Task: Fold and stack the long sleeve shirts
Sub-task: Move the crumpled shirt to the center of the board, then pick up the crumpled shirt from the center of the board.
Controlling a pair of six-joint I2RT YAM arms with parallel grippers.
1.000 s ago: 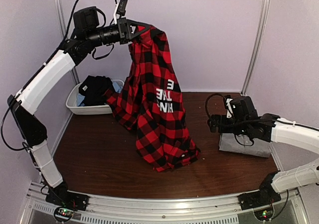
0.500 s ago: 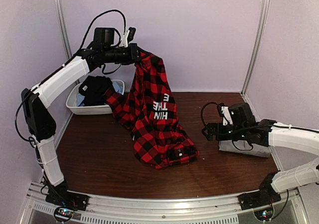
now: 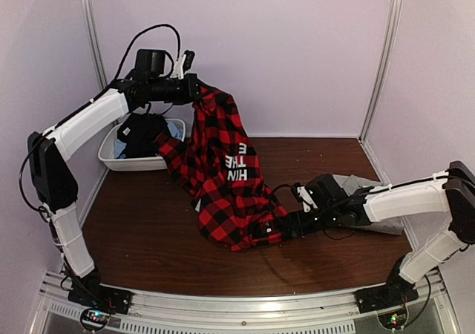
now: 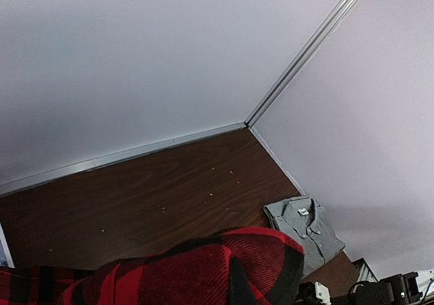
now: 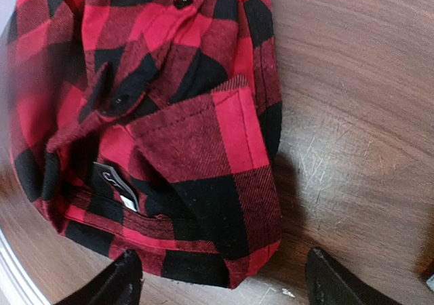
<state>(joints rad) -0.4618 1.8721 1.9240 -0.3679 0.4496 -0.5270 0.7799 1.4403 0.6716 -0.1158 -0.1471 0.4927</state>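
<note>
The red-and-black check flannel shirt [image 3: 226, 171] hangs from my left gripper [image 3: 194, 90], which is shut on its top edge high above the table; its lower end lies bunched on the wood. In the left wrist view the red cloth [image 4: 203, 271] fills the bottom and hides the jaws. My right gripper [image 3: 276, 228] is open at the shirt's lower corner; in the right wrist view its fingertips [image 5: 122, 281] straddle the check hem [image 5: 203, 251] with the cloth just ahead of them. The grey shirt [image 3: 364, 193] lies folded at the right and also shows in the left wrist view [image 4: 305, 230].
A white plastic tub [image 3: 141, 159] with dark and blue clothes stands at the back left. The brown table [image 3: 148, 230] is walled by pale panels behind and on both sides. A metal rail [image 3: 237, 312] runs along the near edge.
My left gripper has come lower with the flannel, so more cloth rests on the table. My right arm has swung left from the grey shirt to the flannel's lower corner.
</note>
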